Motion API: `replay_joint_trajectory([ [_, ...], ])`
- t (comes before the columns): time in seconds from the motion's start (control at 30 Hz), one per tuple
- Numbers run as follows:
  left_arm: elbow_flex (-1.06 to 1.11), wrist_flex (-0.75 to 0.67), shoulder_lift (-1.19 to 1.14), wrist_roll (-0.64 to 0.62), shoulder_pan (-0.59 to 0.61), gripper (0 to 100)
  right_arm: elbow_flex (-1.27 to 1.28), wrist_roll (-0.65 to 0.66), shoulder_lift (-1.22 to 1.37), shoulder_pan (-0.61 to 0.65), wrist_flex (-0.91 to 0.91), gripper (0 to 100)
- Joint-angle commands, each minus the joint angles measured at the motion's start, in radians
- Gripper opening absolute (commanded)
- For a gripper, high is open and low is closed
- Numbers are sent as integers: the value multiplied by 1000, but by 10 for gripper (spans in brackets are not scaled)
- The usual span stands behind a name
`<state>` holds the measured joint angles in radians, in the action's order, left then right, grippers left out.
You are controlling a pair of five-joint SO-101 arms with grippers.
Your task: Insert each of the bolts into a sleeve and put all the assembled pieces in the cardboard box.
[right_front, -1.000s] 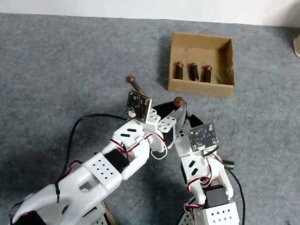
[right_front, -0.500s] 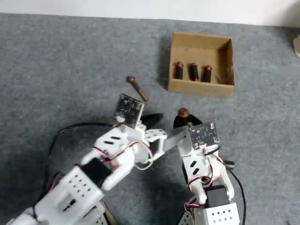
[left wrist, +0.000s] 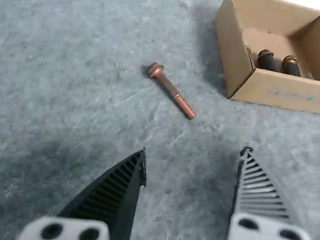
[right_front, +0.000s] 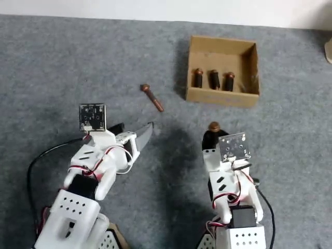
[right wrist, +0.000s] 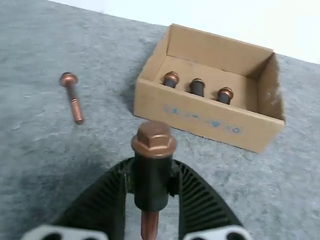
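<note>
Clamping one bolt-and-sleeve piece (right wrist: 153, 142) upright: right gripper (right wrist: 151, 172), nr box (right wrist: 200, 117). Left gripper (left wrist: 194, 151) jaws apart, loose bolt (left wrist: 170, 91) lying ahead. 3 assembled pcs (right wrist: 197, 87) in box.

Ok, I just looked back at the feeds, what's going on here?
The right gripper is shut on a sleeve with a bolt seated in it, held upright short of the cardboard box. Three assembled pieces sit in the box. One bare bolt lies on the carpet beside the box; the left gripper is open and empty near it.
</note>
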<state>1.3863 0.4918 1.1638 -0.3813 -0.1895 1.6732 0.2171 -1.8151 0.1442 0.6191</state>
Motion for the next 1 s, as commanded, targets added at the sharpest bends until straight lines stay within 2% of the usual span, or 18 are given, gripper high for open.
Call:
replay_joint_trajectory([
  [0.0,2,-31,16,6,8,284,35,40,-16,-18,1,4],
  [0.07,4,-31,16,14,15,284,30,41,-16,-18,27,4],
  [0.2,27,-32,16,155,16,284,-12,43,-8,-28,41,4],
  [0.27,36,-35,16,187,12,284,-36,43,35,-53,41,4],
  [0.63,39,-35,16,190,16,284,-390,38,634,-82,33,4],
  [0.97,39,-34,16,190,16,284,-697,37,1061,-196,-137,4],
])
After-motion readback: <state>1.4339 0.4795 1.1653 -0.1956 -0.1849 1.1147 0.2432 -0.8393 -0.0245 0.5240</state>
